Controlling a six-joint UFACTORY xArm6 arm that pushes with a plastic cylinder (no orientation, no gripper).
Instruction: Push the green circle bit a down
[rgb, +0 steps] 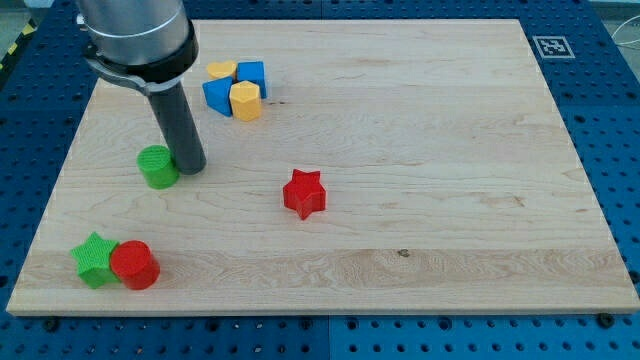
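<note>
Beside green circle (157, 166), right flank: tip (192, 168) touching | no gripper fitted | step: lining up | next: reposition above circle, push down

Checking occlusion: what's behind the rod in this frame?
My tip sits at the right edge of the green circle, seemingly touching. The rod covers a strip of wooden board above it. Whether anything lies in that strip can't be seen.
</note>
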